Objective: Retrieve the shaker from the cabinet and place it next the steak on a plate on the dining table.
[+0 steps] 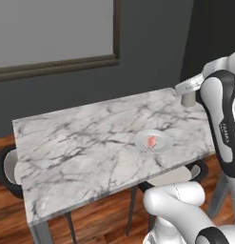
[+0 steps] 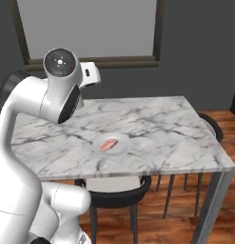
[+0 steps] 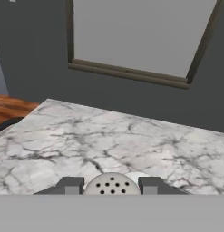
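1. My end effector (image 3: 111, 188) is clenched on the shaker (image 3: 111, 186): in the hand view its perforated round top sits at bottom centre, between my two dark fingertips (image 3: 70, 186).
2. In the left base view the shaker (image 1: 188, 98) shows as a small grey cylinder at the right edge of the frame, under my hand and over the far right corner of the table (image 1: 81, 138).
3. The plate (image 1: 154, 141) lies on the table right of centre in that view, near the front edge, with the steak (image 1: 151, 141) on it.
4. The shaker is well apart from the plate, above and to the right of it in the frame.
5. In the right base view the plate (image 2: 112, 145) sits at centre, with the steak (image 2: 108, 144) lying slantwise on it; my arm covers the upper left.
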